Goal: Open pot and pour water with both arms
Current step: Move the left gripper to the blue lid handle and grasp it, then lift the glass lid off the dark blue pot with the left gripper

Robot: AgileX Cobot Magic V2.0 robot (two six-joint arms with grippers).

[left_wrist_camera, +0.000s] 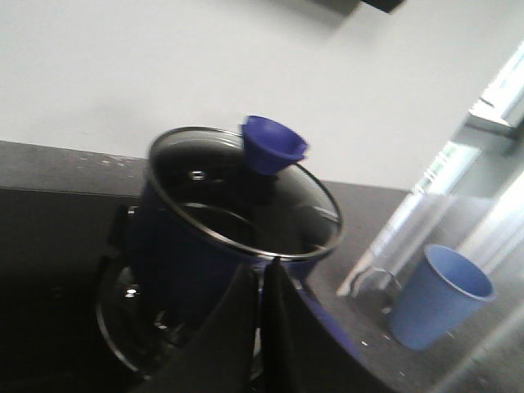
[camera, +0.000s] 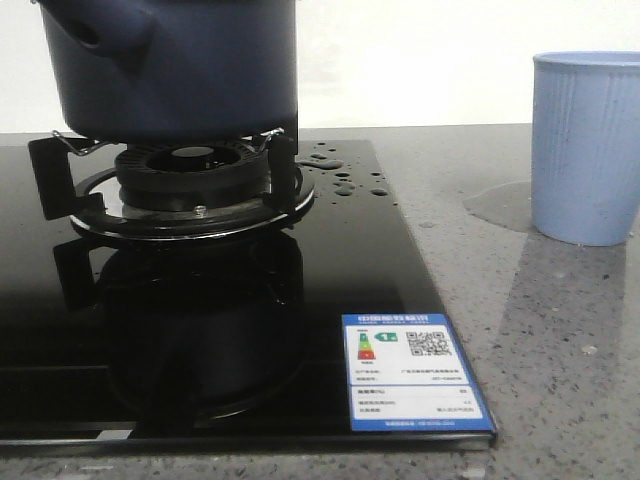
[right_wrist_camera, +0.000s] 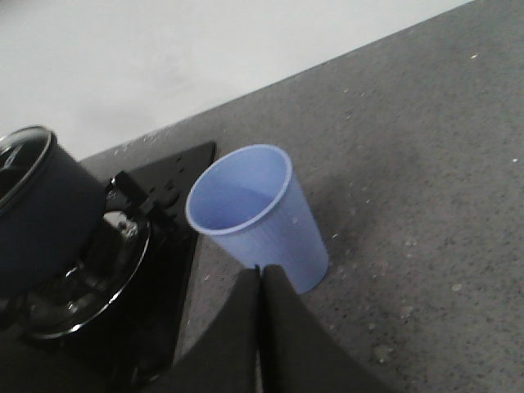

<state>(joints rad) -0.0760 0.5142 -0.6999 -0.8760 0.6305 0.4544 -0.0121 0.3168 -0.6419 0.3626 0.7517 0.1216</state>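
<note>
Front view: the pot point(camera: 175, 65) sits on the burner point(camera: 190, 180) of the black stove point(camera: 330, 270), with water point(camera: 345, 180) drops beside it and a cup point(camera: 587, 145) on the grey surface point(camera: 560, 350). Left wrist view: the left claw point(left_wrist_camera: 260, 282) is closed and empty in front of the pot. Right wrist view: the right claw point(right_wrist_camera: 260, 282) is closed, empty, in front of the cup.
</note>
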